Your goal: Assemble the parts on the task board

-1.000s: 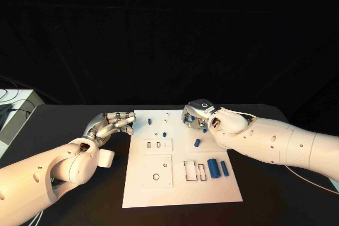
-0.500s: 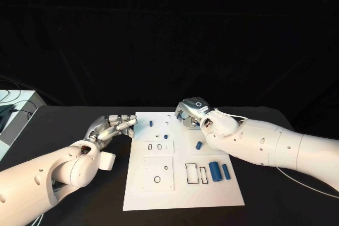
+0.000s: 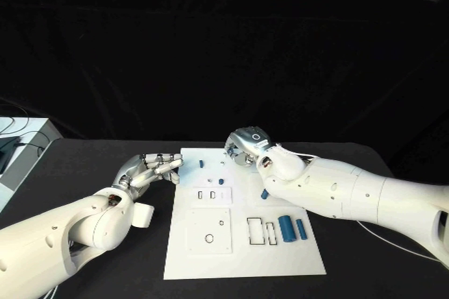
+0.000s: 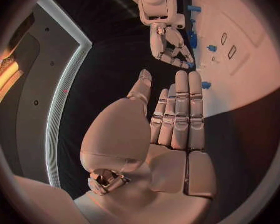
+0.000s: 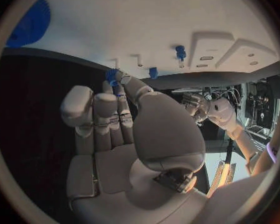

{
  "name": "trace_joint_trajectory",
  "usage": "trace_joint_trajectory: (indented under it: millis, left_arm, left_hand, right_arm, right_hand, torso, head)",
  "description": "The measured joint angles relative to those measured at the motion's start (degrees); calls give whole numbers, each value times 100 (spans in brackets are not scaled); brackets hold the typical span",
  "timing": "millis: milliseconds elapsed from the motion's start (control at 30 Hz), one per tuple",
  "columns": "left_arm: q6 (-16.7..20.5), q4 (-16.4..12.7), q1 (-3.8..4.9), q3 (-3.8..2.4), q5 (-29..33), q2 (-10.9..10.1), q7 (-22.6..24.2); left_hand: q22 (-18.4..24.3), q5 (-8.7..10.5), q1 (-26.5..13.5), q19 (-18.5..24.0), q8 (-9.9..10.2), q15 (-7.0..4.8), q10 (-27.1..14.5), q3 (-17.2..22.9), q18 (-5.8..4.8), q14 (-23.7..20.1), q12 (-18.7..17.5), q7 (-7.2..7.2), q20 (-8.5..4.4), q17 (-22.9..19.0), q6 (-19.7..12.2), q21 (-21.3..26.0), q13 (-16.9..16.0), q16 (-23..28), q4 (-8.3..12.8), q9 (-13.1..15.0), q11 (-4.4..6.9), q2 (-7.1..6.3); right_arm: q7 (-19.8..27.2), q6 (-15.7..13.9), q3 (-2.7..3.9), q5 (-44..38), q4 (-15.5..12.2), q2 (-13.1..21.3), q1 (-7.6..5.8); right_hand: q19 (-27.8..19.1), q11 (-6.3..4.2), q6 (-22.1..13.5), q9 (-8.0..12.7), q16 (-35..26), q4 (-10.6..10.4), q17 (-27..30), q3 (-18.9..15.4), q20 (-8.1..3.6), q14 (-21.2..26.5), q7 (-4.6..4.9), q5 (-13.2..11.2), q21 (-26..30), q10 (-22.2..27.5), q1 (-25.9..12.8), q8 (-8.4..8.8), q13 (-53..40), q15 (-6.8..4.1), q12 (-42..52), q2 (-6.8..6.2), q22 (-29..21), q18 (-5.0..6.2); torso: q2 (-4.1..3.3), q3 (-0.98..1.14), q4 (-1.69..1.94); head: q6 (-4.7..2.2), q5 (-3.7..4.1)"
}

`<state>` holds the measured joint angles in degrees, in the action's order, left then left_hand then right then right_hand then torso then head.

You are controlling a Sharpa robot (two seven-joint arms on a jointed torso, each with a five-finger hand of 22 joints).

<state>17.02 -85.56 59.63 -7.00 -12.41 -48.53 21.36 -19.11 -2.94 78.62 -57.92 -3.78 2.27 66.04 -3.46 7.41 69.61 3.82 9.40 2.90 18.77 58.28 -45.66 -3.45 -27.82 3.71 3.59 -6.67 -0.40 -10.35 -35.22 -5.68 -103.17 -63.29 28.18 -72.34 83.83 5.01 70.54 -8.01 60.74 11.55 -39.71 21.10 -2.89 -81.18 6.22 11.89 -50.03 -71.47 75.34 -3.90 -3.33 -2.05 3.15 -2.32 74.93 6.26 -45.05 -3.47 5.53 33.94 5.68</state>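
Observation:
The white task board (image 3: 243, 253) lies mid-table. On it are small blue parts (image 3: 201, 163) (image 3: 220, 180) (image 3: 265, 194) and two blue cylinders (image 3: 284, 227) (image 3: 300, 230) beside empty slots. My right hand (image 3: 245, 146) is down at the board's far edge. In the right wrist view a small blue part (image 5: 112, 76) sits pinched between its thumb tip and a fingertip. My left hand (image 3: 154, 168) is just off the board's far left corner, fingers straight and side by side, holding nothing. The left wrist view shows this hand (image 4: 171, 119) and the right hand (image 4: 168, 40) at the board (image 4: 246, 69).
A white box (image 3: 19, 140) with cables stands at the table's left edge. Black table (image 3: 374, 273) surrounds the board. Raised white blocks with slots (image 3: 211, 231) (image 3: 211, 194) occupy the board's left half.
My right hand has moved left along the board's far edge, and its arm now covers more of the board's right side. The left hand has stayed roughly in place.

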Motion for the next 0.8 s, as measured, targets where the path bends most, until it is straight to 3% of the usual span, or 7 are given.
trace_joint_trajectory:
  millis: [400, 800]
  left_arm:
    - [-2, -17, 0, -8, -4, -7, 0]
    - [-2, -21, 0, -12, -8, -9, 0]
  left_hand:
    - [11, 0, 0, 8, 0, 0, -21, 0, 0, 0, 0, 0, 8, -5, 0, 0, 0, 16, 0, 0, 21, 0]
    - [24, 0, 0, 8, 0, 0, -42, 0, 0, 0, 0, 0, 8, -5, 0, 0, 0, 16, 0, 0, 0, 0]
  right_arm:
    - [-6, -87, 5, -9, 40, -121, 2]
    - [1, -80, 6, -10, 85, -105, 5]
  right_hand:
    - [0, -1, 0, 3, 0, -1, 1, -1, 0, 0, 0, -2, 100, 1, 0, 0, 0, 0, -1, 0, -1, 1]
    - [1, -2, -1, 8, 0, -1, 1, -2, 0, 0, -1, 9, 100, 2, 1, 1, 0, 0, -8, -1, -2, 1]
  torso:
    - [-40, -57, 51]
    - [-92, -81, 79]
  head:
    - [5, 19]
    - [18, 13]
